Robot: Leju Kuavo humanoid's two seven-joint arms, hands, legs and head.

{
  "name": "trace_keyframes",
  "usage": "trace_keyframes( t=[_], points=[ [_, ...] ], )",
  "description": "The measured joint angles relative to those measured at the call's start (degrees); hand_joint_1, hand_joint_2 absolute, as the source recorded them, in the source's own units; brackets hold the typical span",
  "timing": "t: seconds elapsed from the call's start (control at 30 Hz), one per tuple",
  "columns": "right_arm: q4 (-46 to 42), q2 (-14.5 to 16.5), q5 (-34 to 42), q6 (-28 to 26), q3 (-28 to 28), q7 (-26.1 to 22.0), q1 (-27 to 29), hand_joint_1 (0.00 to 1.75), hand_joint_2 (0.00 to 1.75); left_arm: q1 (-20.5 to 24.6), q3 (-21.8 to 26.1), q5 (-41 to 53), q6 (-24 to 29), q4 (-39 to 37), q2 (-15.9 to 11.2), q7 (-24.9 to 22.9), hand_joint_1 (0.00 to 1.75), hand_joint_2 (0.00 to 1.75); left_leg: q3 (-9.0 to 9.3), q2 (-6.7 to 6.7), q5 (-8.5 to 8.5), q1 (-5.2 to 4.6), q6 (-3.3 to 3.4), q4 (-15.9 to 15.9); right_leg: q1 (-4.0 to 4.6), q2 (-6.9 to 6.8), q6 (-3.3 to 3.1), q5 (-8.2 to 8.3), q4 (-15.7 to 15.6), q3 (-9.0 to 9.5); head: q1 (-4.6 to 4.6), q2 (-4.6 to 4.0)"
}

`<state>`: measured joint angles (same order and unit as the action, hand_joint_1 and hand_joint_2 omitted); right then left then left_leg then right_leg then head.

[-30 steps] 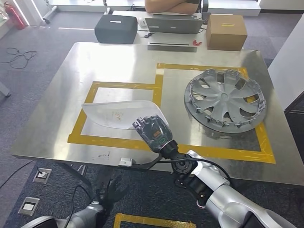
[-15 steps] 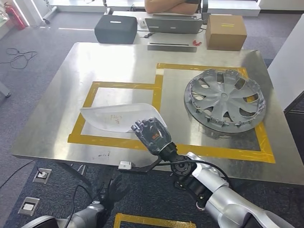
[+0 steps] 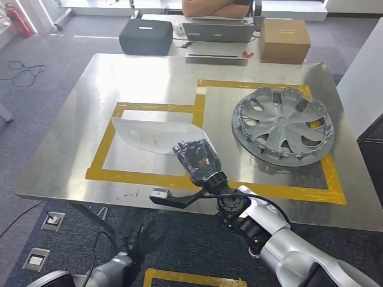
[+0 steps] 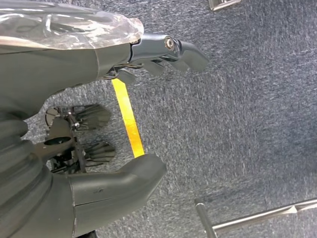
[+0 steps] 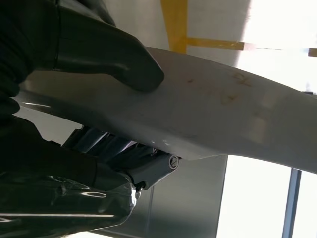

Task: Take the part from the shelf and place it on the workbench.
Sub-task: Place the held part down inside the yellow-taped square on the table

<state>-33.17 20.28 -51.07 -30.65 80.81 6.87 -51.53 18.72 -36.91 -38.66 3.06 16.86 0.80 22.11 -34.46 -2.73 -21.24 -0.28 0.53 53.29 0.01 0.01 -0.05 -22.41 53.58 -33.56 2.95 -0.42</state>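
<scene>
My right hand [image 3: 198, 160] grips the part [image 3: 151, 136], a pale curved panel, by its right end; in the right wrist view my thumb [image 5: 112, 52] presses on its upper face while my fingers [image 5: 112, 144] lie under it. The part stretches left from my hand over the worktop [image 3: 135, 72], above the left yellow tape frame [image 3: 106, 139]; I cannot tell whether its far end touches the metal or sits just above it. To the right, inside the other taped frame, a silver hubcap [image 3: 283, 125] lies flat, well apart from the part. My left hand [image 3: 142, 239] hangs low beside the near edge of the worktop, over grey carpet, released, with fingers apart and nothing in them. Beyond the worktop stand a dark case [image 3: 146, 36], a laptop [image 3: 219, 30] and a cardboard box [image 3: 284, 39].
</scene>
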Motion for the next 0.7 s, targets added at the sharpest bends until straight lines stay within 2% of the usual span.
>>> trace_keyframes(
  t=[0.1,0.23,0.37,0.5,0.7],
  points=[
    [0.2,0.0,0.7,-0.4,-0.2,1.2,-1.4,1.75,1.75,0.1,-0.6,0.1,0.0,-0.1,0.2,-0.2,0.00,1.75,-0.01,0.00,0.03,0.00,-0.01,0.0,0.00,0.00,-0.01,0.03,0.0,0.00,-0.01,0.00],
    [0.7,0.0,-0.5,-0.7,-0.2,3.9,-3.1,0.00,0.00,0.3,-1.4,0.1,0.0,-0.1,0.4,-0.3,0.00,1.75,-0.02,0.01,0.06,0.00,-0.03,0.0,0.00,0.01,-0.04,0.07,0.0,-0.02,0.00,0.00],
    [1.4,0.0,-0.9,-0.8,-0.5,5.1,-4.4,0.00,0.00,0.4,-2.2,0.3,0.1,-0.1,0.6,-0.3,0.00,1.75,-0.02,0.04,0.06,0.00,-0.03,0.0,0.00,0.04,-0.04,0.11,0.0,-0.04,0.00,0.00],
    [1.9,0.0,-0.8,-1.3,-1.0,5.0,-5.7,0.00,0.00,0.5,-3.1,0.5,0.1,-0.1,0.7,-0.2,0.00,0.00,-0.03,0.08,0.06,0.00,-0.04,0.0,0.00,0.08,-0.03,0.12,0.0,-0.04,0.01,0.00],
    [2.4,0.0,-0.8,-1.3,-1.2,4.7,-6.0,0.00,0.00,0.7,-4.0,0.5,0.2,-0.2,0.8,0.1,0.00,0.00,-0.03,0.13,0.06,0.00,-0.04,0.0,0.00,0.13,-0.04,0.13,0.0,-0.05,0.01,0.00]
  ],
)
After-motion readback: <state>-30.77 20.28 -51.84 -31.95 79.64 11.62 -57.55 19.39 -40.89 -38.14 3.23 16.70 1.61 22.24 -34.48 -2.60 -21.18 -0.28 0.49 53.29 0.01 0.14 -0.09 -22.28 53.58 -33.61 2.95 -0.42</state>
